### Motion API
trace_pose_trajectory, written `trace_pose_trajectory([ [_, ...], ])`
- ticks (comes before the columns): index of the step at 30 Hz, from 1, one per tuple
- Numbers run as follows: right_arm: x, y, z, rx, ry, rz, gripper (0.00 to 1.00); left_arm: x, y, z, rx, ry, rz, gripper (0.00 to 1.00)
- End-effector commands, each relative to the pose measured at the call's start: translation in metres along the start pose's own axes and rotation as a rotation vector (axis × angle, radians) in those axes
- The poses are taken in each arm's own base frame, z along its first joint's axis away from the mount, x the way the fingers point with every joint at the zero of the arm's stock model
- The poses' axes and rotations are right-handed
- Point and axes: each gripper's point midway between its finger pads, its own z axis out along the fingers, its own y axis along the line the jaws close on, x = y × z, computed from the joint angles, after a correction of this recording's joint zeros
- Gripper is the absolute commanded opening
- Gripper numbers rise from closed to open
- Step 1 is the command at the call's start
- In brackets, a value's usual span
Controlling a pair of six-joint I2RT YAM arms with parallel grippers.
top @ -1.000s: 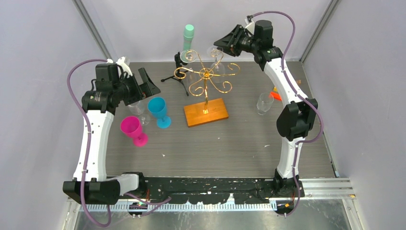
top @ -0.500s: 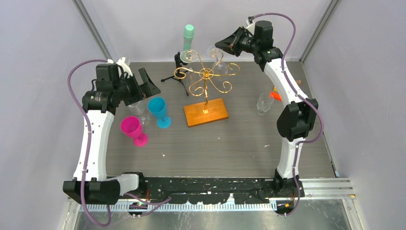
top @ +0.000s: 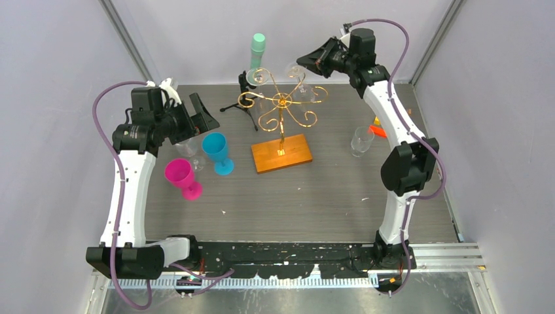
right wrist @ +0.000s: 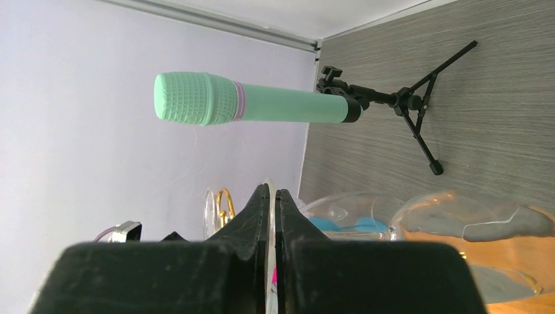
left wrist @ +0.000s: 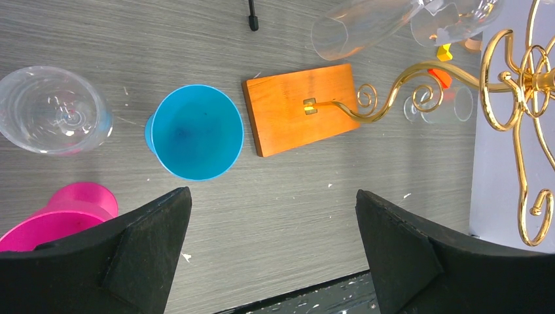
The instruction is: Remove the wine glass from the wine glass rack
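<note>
The gold wire wine glass rack (top: 282,103) stands on its orange-brown wooden base (top: 281,153) at the table's back centre. A clear wine glass (top: 300,84) hangs upside down on its right rear arm. My right gripper (top: 304,63) is shut on that glass's thin foot disc, seen edge-on between my fingers in the right wrist view (right wrist: 271,199), with its bowl (right wrist: 353,210) below. A second glass (top: 257,77) hangs on the left rear arm. My left gripper (top: 205,115) is open and empty, high over the table (left wrist: 271,196). The rack (left wrist: 517,85) and its base (left wrist: 302,108) show there too.
A clear glass (top: 188,148), a blue cup (top: 216,149) and a pink cup (top: 181,175) stand under my left gripper. Another clear glass (top: 361,139) and a small orange piece (top: 376,129) are at the right. A mint-green microphone (top: 257,48) sits on a black tripod (top: 245,99) behind the rack.
My right gripper has shifted slightly to the right and back, and has closed on the glass's foot. The left arm has not moved.
</note>
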Motion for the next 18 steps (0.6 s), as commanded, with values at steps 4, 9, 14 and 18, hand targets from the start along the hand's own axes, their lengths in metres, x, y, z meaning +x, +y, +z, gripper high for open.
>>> trace_pose_trajectory([
  [4,-0.010,0.073,-0.045,-0.127,-0.104,-0.075,0.00,-0.011,-0.006,-0.008,0.022,-0.062,0.030,1.00],
  [9,-0.008,0.072,-0.049,-0.116,-0.110,-0.060,0.00,-0.011,-0.007,-0.009,0.028,-0.063,0.030,1.00],
  [14,0.000,0.071,-0.051,-0.114,-0.097,-0.052,0.00,-0.011,-0.008,-0.008,0.035,-0.059,0.027,1.00],
  [18,0.010,0.079,-0.048,-0.140,-0.063,-0.058,0.00,-0.011,-0.008,-0.008,0.037,-0.061,0.028,1.00],
])
